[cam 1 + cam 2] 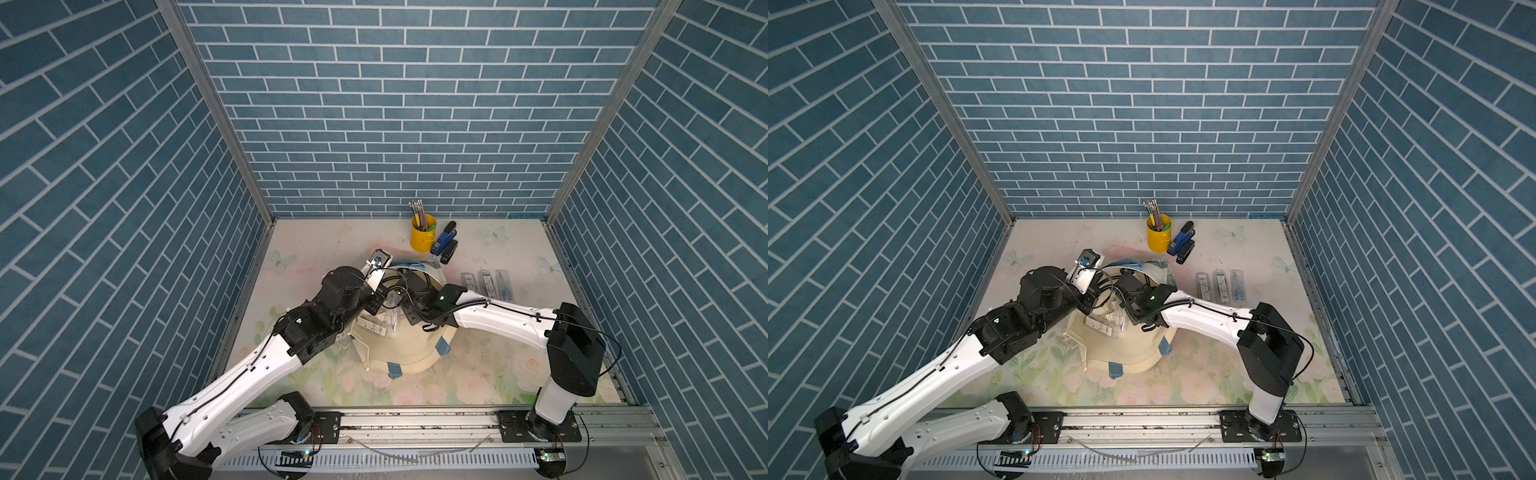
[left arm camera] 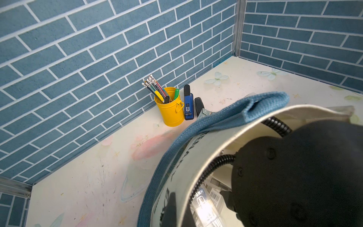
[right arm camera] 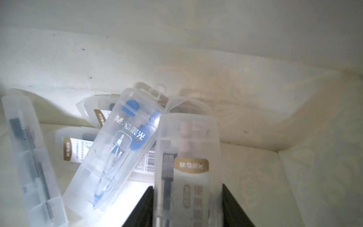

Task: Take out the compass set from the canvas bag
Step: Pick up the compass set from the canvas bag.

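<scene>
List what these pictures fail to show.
Left wrist view: lower edge cuts off the left gripper's jaws; both top views hide them under its arm.
Top views: both arms cover most inside the canvas bag.
Right wrist view: the case in the right gripper has blurred print, lower end cut off.
Top views: table cases' labels too small.

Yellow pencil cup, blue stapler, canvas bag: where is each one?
yellow pencil cup (image 1: 422, 240): in a top view, side wall.
blue stapler (image 1: 441, 242): in a top view, blue body.
canvas bag (image 1: 410, 355): in a top view, cream outer wall.
</scene>
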{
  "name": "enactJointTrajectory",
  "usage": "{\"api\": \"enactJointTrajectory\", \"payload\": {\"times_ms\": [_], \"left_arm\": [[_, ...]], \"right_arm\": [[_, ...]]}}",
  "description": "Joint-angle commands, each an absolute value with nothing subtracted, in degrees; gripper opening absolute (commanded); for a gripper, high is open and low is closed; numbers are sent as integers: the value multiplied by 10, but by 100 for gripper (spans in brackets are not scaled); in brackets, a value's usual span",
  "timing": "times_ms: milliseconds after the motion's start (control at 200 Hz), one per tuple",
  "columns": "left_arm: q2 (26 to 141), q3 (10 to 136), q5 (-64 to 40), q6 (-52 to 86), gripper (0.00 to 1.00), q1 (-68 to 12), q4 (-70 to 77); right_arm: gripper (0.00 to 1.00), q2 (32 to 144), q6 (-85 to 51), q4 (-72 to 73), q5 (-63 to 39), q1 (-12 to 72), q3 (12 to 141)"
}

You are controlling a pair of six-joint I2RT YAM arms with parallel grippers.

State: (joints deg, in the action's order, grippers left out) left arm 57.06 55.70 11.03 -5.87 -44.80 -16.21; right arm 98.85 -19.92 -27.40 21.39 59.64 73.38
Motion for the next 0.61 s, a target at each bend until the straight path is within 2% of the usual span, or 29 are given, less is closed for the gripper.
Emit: {"api": "enactJointTrajectory", "payload": {"times_ms": [0,215,600], "left_arm": [[572,573,122,-62,0,-451,-147],[565,562,128,-59,0,-451,-129],[560,555,142,-52,0,-451,-123]], "right_arm": [[30,948,-166,-223,211,599,712],[30,900,-110,-158,130,600,655],[23,846,-82,-99,81,598,597]]}}
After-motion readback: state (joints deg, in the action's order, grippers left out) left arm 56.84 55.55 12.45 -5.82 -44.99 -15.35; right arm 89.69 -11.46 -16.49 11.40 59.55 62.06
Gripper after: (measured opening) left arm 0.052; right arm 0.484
